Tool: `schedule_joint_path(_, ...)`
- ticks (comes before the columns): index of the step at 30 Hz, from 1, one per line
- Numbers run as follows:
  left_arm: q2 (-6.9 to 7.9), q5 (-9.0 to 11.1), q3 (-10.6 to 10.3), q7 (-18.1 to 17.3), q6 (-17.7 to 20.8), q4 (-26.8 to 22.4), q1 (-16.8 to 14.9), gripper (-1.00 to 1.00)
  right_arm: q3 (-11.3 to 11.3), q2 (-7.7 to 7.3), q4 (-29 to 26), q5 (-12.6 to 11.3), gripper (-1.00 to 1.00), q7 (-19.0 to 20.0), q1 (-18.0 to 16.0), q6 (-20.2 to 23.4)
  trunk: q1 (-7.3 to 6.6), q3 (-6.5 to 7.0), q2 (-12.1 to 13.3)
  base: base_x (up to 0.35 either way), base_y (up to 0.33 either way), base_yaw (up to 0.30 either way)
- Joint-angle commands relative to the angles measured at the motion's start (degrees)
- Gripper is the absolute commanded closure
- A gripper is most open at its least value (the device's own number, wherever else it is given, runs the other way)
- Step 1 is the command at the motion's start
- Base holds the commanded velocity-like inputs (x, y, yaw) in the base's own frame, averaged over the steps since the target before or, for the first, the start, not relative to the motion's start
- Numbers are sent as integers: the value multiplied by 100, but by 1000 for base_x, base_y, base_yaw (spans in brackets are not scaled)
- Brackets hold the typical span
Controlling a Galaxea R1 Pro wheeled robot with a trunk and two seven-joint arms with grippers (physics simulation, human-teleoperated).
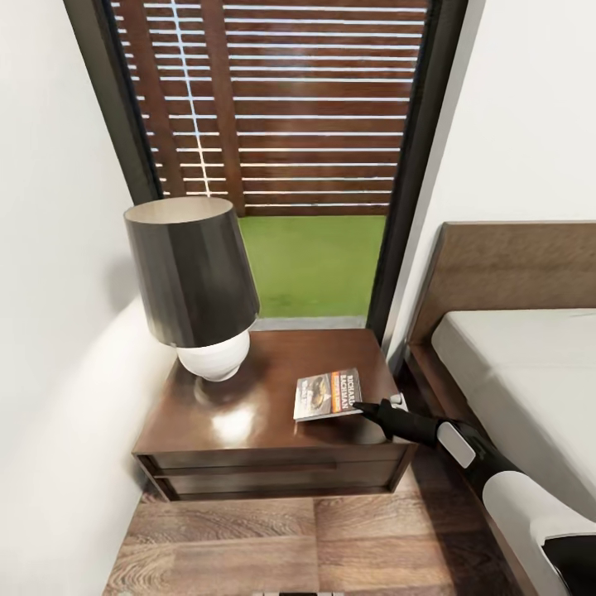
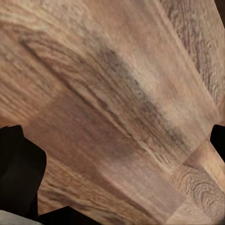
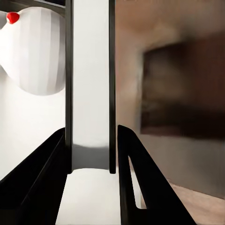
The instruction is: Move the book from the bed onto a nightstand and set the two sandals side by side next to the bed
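1. The bedroom has white walls, a wood-plank floor (image 1: 273,538) and a tall dark-framed window (image 1: 290,124) showing a slatted fence and grass.
2. The nightstand (image 1: 265,414), dark and glossy, stands under the window beside the bed (image 1: 530,372).
3. A lamp (image 1: 194,281) with a dark shade and white base sits on its left part.
4. The book (image 1: 329,394) is held just over the nightstand, near its right front edge.
5. The right gripper (image 1: 364,406) touches the book's edge; in the right wrist view its fingers (image 3: 136,178) clamp the book's thin white page edge (image 3: 91,84).
6. The left gripper (image 2: 112,206) faces the floor; I cannot tell its state.
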Motion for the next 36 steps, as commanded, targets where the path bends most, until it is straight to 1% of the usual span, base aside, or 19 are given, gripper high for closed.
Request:
schedule_joint_path(1,1,54,-1,53,19,12,2,-100,23,-5,-3,-43,100,2,-2,28,0,-4,-2,143,0,0)
schedule_joint_path(6,2,40,-13,32,-2,270,2,-100,23,-5,-6,-43,100,2,-1,28,0,-4,-2,242,0,0)
schedule_joint_path(11,-5,34,-17,28,-6,321,2,-100,23,-4,-8,-43,100,2,0,28,0,-4,-2,118,0,0)
schedule_joint_path(12,-5,33,-17,27,-5,327,2,-100,23,-2,-8,-43,-100,0,1,28,0,-4,-2,49,0,0)
schedule_joint_path(22,-11,28,-22,24,-12,351,2,-100,23,1,-6,-42,-100,-7,0,28,0,-4,-2,14,0,0)
schedule_joint_path(26,-15,25,-87,28,-12,352,2,-100,23,-3,-7,-43,-100,-7,-4,27,0,-4,-2,-14,0,0)
schedule_joint_path(31,-11,19,-165,37,-12,359,2,-100,18,-29,-35,-43,-100,-7,-5,21,0,-4,-2,-208,0,0)
schedule_joint_path(36,-11,18,-180,40,-12,360,2,-100,8,-64,-46,-43,-100,-14,-9,4,0,-4,-2,-301,0,0)
